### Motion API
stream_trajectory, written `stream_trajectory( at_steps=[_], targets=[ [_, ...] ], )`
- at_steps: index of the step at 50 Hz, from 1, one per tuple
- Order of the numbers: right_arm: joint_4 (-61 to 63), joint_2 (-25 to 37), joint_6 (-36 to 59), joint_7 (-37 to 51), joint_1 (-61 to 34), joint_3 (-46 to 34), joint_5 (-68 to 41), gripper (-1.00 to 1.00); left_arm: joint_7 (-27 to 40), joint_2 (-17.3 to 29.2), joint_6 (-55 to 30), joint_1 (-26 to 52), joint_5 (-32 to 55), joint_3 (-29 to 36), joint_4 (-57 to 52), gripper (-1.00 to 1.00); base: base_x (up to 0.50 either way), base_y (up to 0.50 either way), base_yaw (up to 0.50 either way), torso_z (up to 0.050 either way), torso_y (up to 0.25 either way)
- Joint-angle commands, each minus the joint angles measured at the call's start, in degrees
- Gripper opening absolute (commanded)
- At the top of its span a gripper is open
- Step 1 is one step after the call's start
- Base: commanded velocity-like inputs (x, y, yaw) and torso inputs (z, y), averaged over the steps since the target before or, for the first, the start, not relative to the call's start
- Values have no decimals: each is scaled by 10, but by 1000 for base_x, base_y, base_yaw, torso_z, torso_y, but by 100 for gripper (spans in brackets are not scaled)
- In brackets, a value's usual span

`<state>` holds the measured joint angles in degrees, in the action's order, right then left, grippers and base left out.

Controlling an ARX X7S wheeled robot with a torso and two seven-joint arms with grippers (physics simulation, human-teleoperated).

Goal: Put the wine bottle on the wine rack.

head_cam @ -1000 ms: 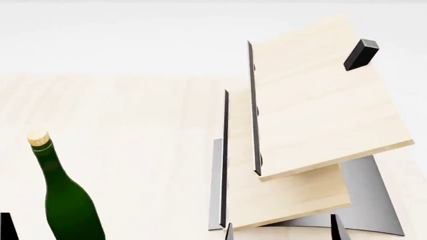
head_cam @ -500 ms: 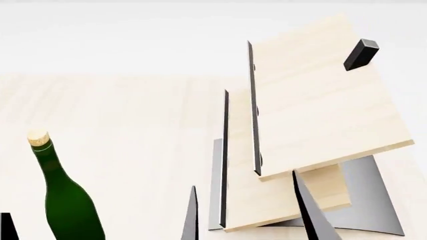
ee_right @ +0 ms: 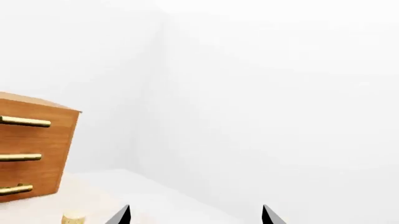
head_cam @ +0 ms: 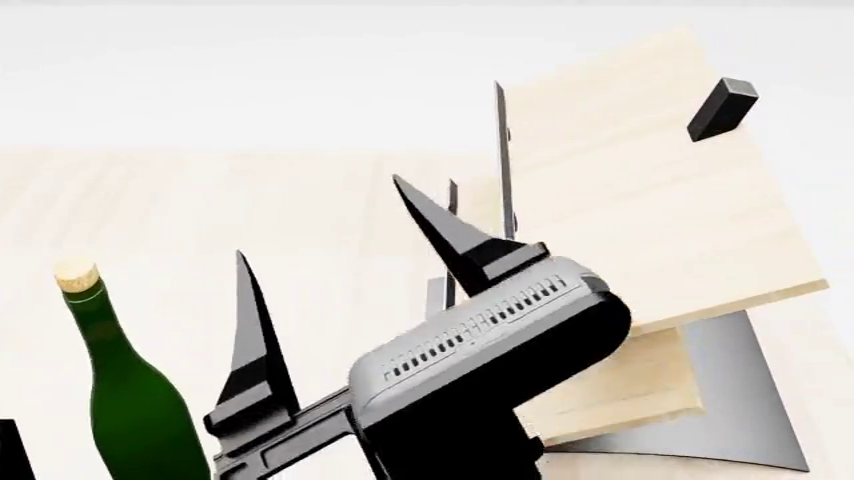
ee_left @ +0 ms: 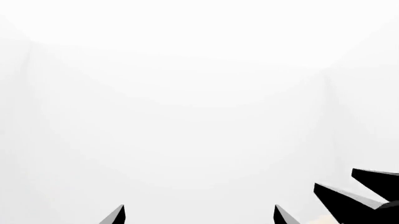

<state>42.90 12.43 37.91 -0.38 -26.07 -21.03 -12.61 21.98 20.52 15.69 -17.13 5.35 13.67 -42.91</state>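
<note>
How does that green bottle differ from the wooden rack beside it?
The wine bottle is dark green glass, slim and upright with a tan cork; the wine rack is pale, broad, slanted boards on a grey metal base. The bottle stands free; the right gripper partly hides the rack. Both rest on the table.

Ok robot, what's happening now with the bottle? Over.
Right gripper open, empty, raised between wine bottle and wine rack. Left gripper open, empty. Bottle upright on table, untouched. Nothing blocking.

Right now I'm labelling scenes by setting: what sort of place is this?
Probably a simulated home dining or kitchen corner: a wine bottle on a light-wood table, a tiered wine rack, and a brass-handled wooden cabinet.
</note>
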Motion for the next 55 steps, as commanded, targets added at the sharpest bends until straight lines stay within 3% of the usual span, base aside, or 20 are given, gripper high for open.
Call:
stream_trajectory(
  at_steps=[1,14,55],
  targets=[
    [-62,-10,124,-115,-105,48,-146,100,3,2,-1,2,1,0,0,100,0,0,0,0,0],
    [-153,-14,214,-160,-189,82,-231,100,5,3,-1,3,-2,5,2,100,0,0,0,0,0],
    [-413,-75,157,-245,-278,-24,-222,100,10,7,-1,10,0,15,15,100,0,0,0,0,0]
  ],
)
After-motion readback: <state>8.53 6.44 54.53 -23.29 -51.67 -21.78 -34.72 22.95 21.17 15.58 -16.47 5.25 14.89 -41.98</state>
